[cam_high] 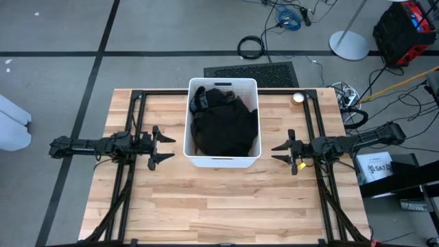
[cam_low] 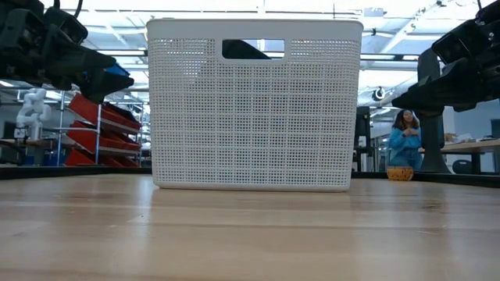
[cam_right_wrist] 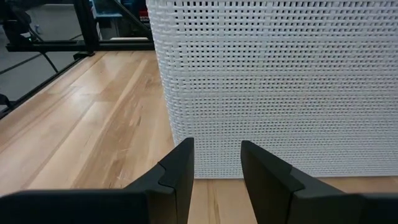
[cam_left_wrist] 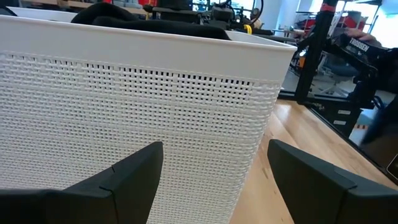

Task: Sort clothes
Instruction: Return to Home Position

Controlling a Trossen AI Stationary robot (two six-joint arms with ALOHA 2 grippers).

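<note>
1. White bin (cam_high: 223,162) upright on the wooden table (cam_high: 226,206), at the centre and reaching toward 12 o'clock in the high view.
2. Clothes (cam_high: 223,123) heaped inside the bin and filling it. Mostly black fabric on show, rising a little above the rim in the left wrist view and peeping through the handle slot in the low view.
3. Left gripper (cam_high: 169,149) at 9 o'clock of the bin, just beside its wall without touching. Fingers spread wide apart, holding nothing, aimed toward 3 o'clock.
4. Right gripper (cam_high: 274,151) at 3 o'clock of the bin, likewise just beside the wall and clear of it. Fingers parted with a narrower gap, empty, aimed toward 9 o'clock.
5. Both grippers raised off the tabletop in the low view.
6. Small round tan object (cam_high: 298,98) at 2 o'clock of the bin, near the table's far edge; too small to identify.
7. Beyond the table in the low view, a person (cam_low: 405,140) in a blue-green top at 3 o'clock and red shelving (cam_low: 94,125) at 9 o'clock.
</note>
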